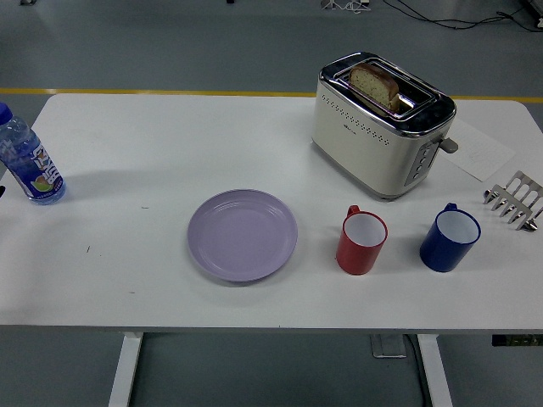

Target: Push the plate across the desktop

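Note:
The lilac plate point(243, 235) lies flat on the white table point(127, 136), a little left of centre and near the front edge. Nothing touches it. At the picture's left edge, just below the water bottle point(27, 166), a small dark sliver point(2, 192) shows; it looks like the tip of my left arm, far from the plate. My right arm is out of the picture.
A red mug point(362, 242) stands right of the plate, with a blue mug point(450, 238) further right. Behind them are a cream toaster point(380, 125) holding a slice of bread, a sheet of paper point(479, 153) and a metal toast rack point(514, 199).

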Controlling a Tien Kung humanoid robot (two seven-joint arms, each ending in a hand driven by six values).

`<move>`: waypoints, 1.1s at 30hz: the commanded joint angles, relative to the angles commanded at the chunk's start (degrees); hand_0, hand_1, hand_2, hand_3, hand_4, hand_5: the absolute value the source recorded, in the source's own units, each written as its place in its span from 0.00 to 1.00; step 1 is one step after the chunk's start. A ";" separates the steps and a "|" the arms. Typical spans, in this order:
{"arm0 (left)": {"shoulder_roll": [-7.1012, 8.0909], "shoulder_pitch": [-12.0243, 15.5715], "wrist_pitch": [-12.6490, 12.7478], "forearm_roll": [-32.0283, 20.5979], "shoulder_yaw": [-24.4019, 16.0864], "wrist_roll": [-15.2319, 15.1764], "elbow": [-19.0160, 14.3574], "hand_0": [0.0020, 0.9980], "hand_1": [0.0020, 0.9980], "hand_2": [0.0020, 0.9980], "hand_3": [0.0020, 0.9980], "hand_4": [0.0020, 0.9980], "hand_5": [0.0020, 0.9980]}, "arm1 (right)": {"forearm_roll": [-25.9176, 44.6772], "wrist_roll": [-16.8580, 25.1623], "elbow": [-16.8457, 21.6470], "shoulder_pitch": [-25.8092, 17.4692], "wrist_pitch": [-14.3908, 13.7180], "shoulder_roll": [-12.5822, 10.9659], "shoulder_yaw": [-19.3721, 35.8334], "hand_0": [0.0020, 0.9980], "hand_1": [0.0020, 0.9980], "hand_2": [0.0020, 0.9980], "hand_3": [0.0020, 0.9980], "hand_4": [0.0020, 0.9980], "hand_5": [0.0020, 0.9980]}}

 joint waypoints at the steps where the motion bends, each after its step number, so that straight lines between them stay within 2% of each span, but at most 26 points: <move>1: -0.01 0.01 0.06 0.03 -0.01 -0.02 0.05 0.66 0.67 0.67 0.65 0.50 1.00 | -0.03 0.00 0.00 -0.01 0.00 0.00 0.02 0.61 0.51 0.57 0.58 0.37 0.26; 33: -0.24 0.48 0.98 0.03 0.82 -0.05 0.66 0.66 0.66 0.66 0.66 0.50 1.00 | -0.98 -0.22 0.00 -0.78 -0.05 -0.06 0.77 0.61 0.51 0.56 0.58 0.37 0.26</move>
